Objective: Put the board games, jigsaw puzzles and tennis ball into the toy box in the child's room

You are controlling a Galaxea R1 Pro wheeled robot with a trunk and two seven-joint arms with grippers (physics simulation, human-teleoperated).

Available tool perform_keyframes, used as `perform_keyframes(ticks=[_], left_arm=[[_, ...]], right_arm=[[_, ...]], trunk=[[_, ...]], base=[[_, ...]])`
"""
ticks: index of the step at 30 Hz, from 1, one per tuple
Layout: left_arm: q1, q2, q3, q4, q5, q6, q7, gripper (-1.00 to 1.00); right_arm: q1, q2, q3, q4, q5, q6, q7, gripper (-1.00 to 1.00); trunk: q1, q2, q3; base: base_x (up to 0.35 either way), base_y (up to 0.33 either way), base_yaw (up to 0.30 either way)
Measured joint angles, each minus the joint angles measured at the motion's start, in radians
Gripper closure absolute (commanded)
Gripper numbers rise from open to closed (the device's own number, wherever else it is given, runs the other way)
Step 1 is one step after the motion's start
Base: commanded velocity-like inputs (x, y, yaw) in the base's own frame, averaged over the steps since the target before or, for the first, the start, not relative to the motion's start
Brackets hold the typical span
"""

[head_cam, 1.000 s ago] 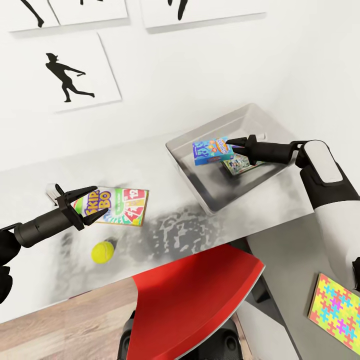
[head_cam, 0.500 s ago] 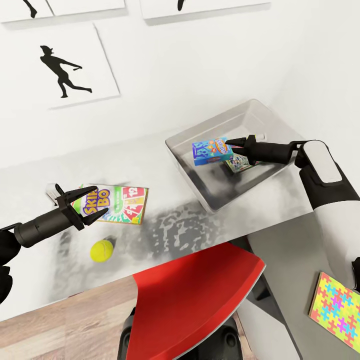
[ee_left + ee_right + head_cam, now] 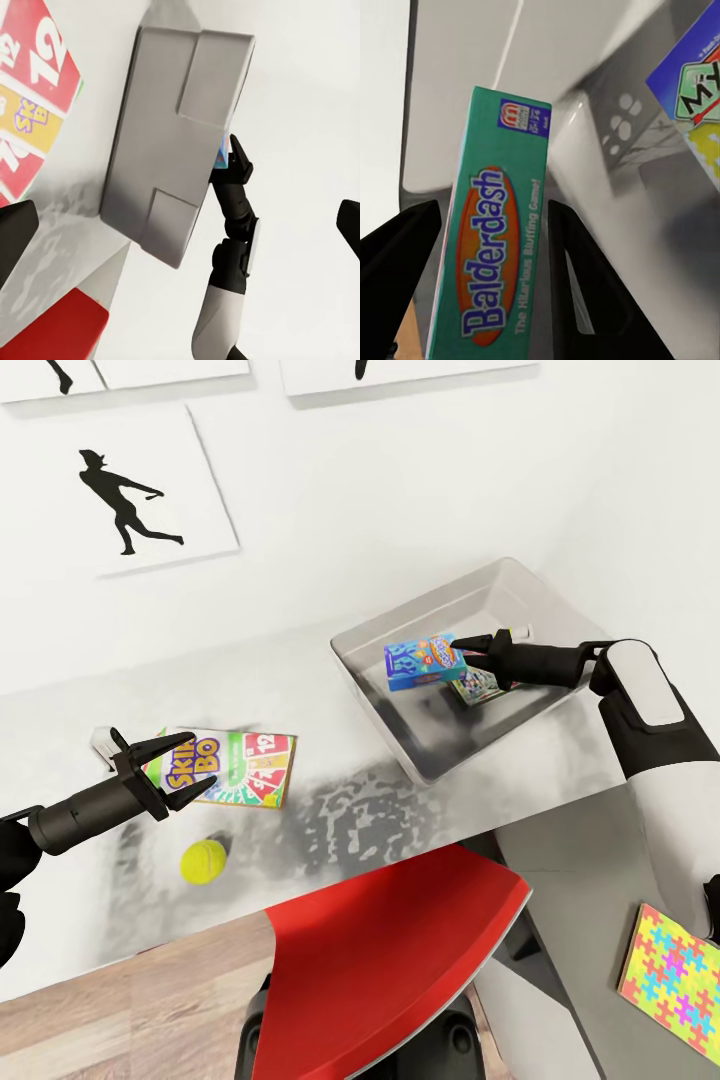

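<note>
The light grey toy box (image 3: 520, 595) stands on the white table (image 3: 350, 810) at the right. My right gripper (image 3: 458, 650) is shut on the blue Balderdash board game (image 3: 420, 663), holding it tilted over the box's inside; my fingers (image 3: 585, 300) flank the game (image 3: 495, 262). A second colourful flat box (image 3: 473, 686) lies in the toy box. My left gripper (image 3: 200, 760) hangs open just over the Skip-Bo board game (image 3: 245, 765), which lies flat on the table. The tennis ball (image 3: 203, 861) rests near the table's front edge. A jigsaw puzzle (image 3: 672, 982) lies on a lower grey surface at the far right.
A red chair (image 3: 390, 960) stands against the table's front edge, below the middle. Framed silhouette pictures (image 3: 130, 490) hang on the white wall behind the table. The left wrist view takes in the toy box (image 3: 172, 142) and my right arm (image 3: 232, 225) beyond it.
The head view has shifted a little. Both grippers, the held Balderdash game and the Skip-Bo game keep their places.
</note>
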Motion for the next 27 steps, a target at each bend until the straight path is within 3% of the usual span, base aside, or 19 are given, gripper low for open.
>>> perform_keyframes(ticks=[15,27], left_arm=[[0.000,0.000,0.000,0.000,0.000,0.001,0.000,-1.00],[0.000,0.000,0.000,0.000,0.000,0.001,0.000,-1.00]], right_arm=[[0.000,0.000,0.002,-0.004,0.002,0.000,0.000,1.00],[0.000,0.000,0.003,-0.004,0.003,0.000,0.000,1.00]], trunk=[[0.000,0.000,-0.001],[0.000,0.000,-0.015]], base=[[0.000,0.000,0.000],[0.000,0.000,0.000]])
